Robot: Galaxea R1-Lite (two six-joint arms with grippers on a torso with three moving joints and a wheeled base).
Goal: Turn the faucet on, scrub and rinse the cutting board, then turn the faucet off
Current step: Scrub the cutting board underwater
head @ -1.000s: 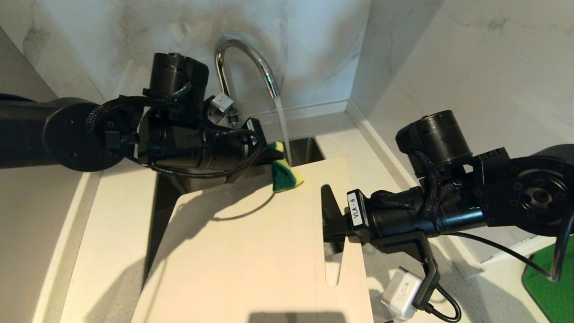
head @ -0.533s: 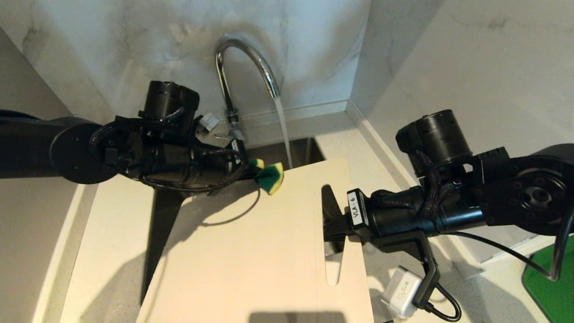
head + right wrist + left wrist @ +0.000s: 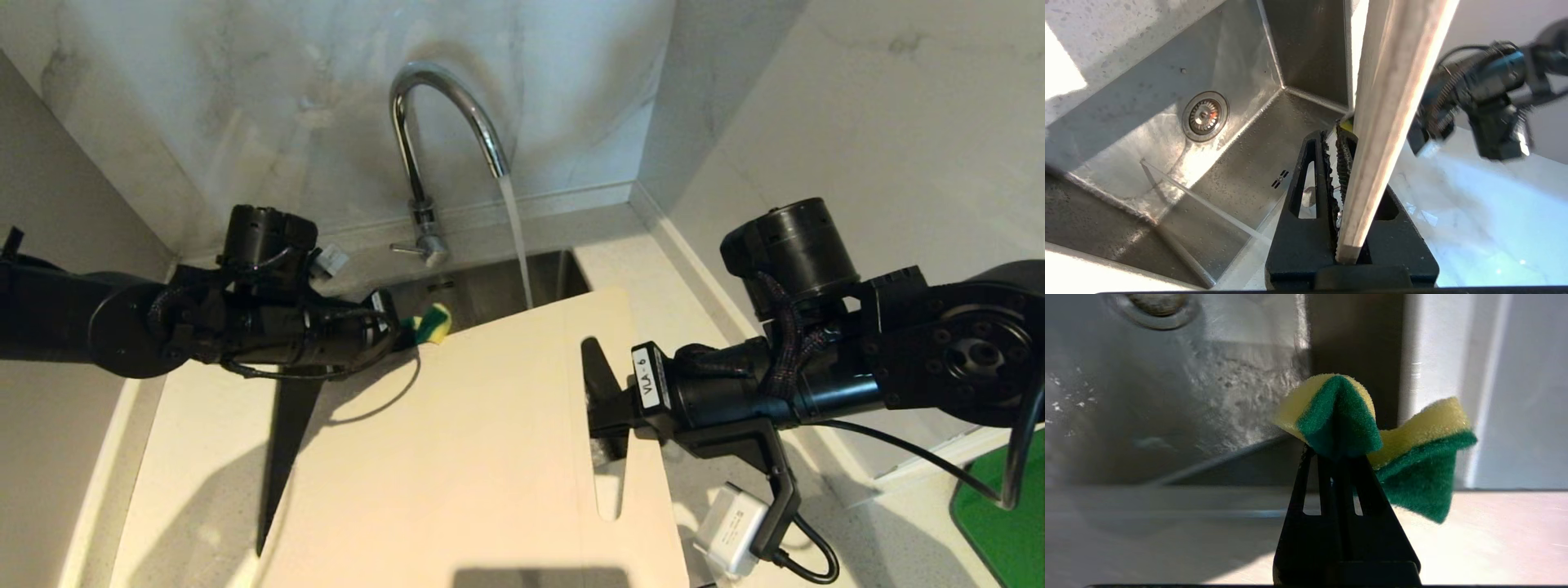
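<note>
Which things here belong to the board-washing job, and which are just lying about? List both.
Job: faucet, running; cutting board, clamped in the right gripper; green-and-yellow sponge, pinched in the left gripper; sink.

Lying about: green mat at the counter's right edge.

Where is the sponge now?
In the head view the sponge is pinched in the left gripper, just off the cutting board's far left edge, over the sink.

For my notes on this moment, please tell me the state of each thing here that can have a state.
Faucet: on, water running into the sink.
Board: held tilted above the sink, clamped at its slot end.
Sponge: pinched and folded, off the board.
Left gripper: shut on sponge.
Right gripper: shut on board.
</note>
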